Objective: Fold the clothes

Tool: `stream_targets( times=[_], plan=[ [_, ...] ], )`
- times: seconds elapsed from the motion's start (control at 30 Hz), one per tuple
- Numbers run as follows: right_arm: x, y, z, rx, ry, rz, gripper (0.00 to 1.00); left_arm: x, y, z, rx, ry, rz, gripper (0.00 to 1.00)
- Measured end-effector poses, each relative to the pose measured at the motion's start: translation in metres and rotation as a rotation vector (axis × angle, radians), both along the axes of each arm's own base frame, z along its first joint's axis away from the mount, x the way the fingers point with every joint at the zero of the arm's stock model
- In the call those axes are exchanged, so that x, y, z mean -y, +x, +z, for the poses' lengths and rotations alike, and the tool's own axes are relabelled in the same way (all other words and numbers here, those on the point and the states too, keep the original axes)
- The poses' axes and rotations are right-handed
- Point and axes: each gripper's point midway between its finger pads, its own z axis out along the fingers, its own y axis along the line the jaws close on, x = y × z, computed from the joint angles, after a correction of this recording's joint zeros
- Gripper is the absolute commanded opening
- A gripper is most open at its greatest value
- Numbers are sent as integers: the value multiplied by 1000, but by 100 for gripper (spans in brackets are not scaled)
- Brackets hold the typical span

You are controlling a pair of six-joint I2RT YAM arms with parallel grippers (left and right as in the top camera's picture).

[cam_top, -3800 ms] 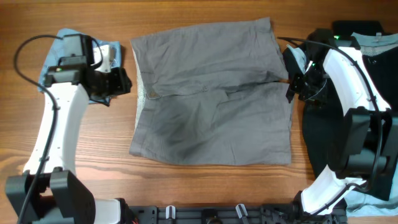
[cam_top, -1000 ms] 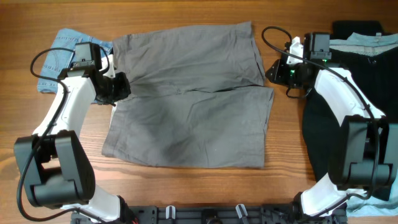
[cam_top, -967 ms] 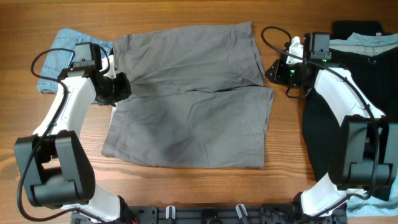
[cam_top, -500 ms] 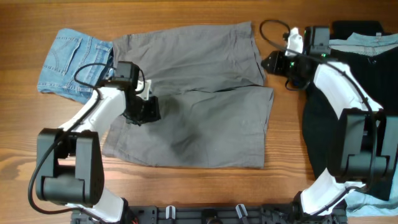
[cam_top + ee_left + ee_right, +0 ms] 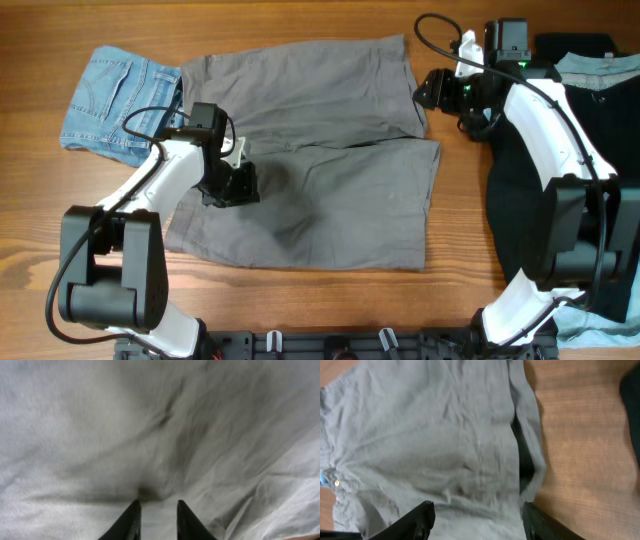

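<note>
The grey shorts (image 5: 320,120) lie spread flat in the middle of the table, waistband to the left and leg hems to the right. My left gripper (image 5: 238,185) is down on their left-middle part. In the left wrist view the shorts (image 5: 150,420) fill the frame, and my left gripper (image 5: 157,507) has its jaws a narrow gap apart with cloth showing between them. My right gripper (image 5: 428,90) hangs over the far leg's hem. In the right wrist view it (image 5: 479,517) is part open above the edge of the shorts (image 5: 430,435), holding nothing.
Blue denim shorts (image 5: 110,95) lie at the far left, touching the grey waistband. A black garment with light-blue trim (image 5: 590,130) covers the right side under my right arm. Bare wood table (image 5: 300,300) runs along the front.
My left gripper has moved right from the waistband edge onto the shorts. My right gripper has shifted slightly up and left toward the far leg's hem. The shorts lie further left than before.
</note>
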Motion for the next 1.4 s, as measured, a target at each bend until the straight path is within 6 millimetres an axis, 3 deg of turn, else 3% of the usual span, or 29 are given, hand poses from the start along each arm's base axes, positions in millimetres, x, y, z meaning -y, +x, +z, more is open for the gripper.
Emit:
stream_targets(
  times=[0.13,0.2,0.33,0.4,0.43,0.47,0.57,0.63,0.83,0.93,1.0,1.07,1.13,1.2,1.3,1.4],
  plan=[
    [0,-23,-6,-94,-4,20,67,-2,-18,8,-79,10,0,18],
    [0,-35,3,-113,-6,26,70,-4,-15,26,-62,19,-1,19],
    [0,-62,58,-49,-13,31,75,-22,-8,80,60,100,41,41],
    [3,-85,93,-2,-34,23,77,-49,-13,104,109,176,138,41],
    [5,-99,106,7,-47,12,77,-74,-23,114,99,225,254,41],
    [8,-111,109,-23,-61,3,77,-89,-26,118,96,246,325,41],
    [14,-133,97,-120,-94,-16,79,-119,-36,116,62,261,487,42],
    [16,-142,81,-177,-105,-22,79,-135,-48,98,7,265,585,42],
    [18,-183,9,-368,-120,-19,79,-159,-73,48,-76,250,770,43],
    [18,-200,-14,-429,-118,-14,79,-162,-79,28,-79,229,817,56],
    [17,-205,-22,-441,-115,-13,80,-158,-77,18,-63,203,826,76],
    [17,-211,-28,-463,-114,-11,80,-154,-78,9,-55,177,825,84],
    [16,-217,-32,-480,-112,-10,80,-150,-80,0,-56,160,837,80],
    [16,-222,-36,-495,-112,-8,81,-146,-85,-7,-65,149,838,62],
    [15,-230,-41,-521,-105,-6,82,-143,-86,-12,-63,139,837,25],
    [11,-235,-44,-535,-79,-4,84,-144,-85,-12,-57,137,840,4]
  ],
)
